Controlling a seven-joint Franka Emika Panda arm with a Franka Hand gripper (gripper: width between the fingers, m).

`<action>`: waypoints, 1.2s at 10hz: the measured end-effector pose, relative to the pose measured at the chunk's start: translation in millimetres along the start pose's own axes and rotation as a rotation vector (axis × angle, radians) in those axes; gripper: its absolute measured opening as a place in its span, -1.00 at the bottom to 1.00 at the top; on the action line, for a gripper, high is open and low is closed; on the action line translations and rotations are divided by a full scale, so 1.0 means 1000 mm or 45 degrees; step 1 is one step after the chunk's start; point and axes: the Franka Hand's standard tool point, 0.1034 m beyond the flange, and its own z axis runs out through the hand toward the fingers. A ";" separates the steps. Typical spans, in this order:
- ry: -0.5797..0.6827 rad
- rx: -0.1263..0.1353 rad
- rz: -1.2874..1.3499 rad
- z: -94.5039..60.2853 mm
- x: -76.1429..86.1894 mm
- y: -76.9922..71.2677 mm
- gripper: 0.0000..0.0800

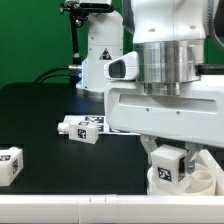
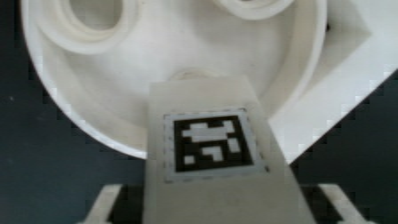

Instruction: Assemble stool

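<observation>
A leg [image 2: 210,140] is gripped tight in the claw [image 1: 167,168], and its screw end is pointed at the round seat [image 2: 160,70] just past its tip. The seat is found by the worktop's [image 1: 40,100] near edge, at the exterior view's right.

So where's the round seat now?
The seat lies at the exterior view's lower right, close beside the held leg; the wrist view shows it behind that leg.

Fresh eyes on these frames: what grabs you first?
The white arm fills the exterior view's upper right, its gripper shut on a tagged leg right at the round seat; contact is unclear. A second leg lies on the black table near the middle, and a third leg sits at that view's left edge.
</observation>
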 end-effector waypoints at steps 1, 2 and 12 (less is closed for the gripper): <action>0.008 -0.020 0.121 -0.001 0.001 0.004 -0.15; 0.013 -0.023 0.185 -0.001 0.000 0.006 -0.15; 0.011 0.033 0.173 -0.041 0.014 0.017 0.61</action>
